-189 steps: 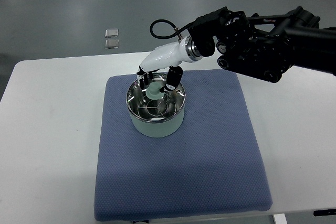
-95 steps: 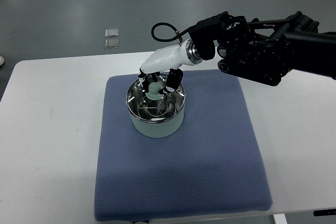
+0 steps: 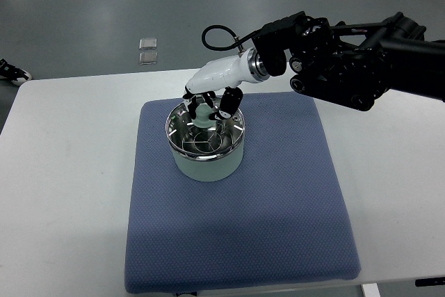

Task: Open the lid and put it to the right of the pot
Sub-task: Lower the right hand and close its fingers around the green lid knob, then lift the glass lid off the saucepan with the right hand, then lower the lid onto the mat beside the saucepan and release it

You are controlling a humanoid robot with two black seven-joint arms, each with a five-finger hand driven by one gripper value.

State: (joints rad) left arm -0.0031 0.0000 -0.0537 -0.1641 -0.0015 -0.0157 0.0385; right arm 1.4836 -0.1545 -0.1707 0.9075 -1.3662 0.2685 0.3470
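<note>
A pale green pot stands on a blue mat in the top view. Its clear glass lid with a metal rim sits on top and carries a pale green knob. My right hand reaches in from the right on a black arm and its fingers are closed around the knob. The lid looks raised a little at its near side, but I cannot tell if it is clear of the pot rim. The left arm is not visible.
The mat lies on a white table. The mat right of the pot is bare. Two small clear items lie on the grey floor beyond the table. A shoe shows at the left edge.
My right hand has risen slightly with the knob, and the lid has shifted up and back a little. A shoe has come into view at the left edge.
</note>
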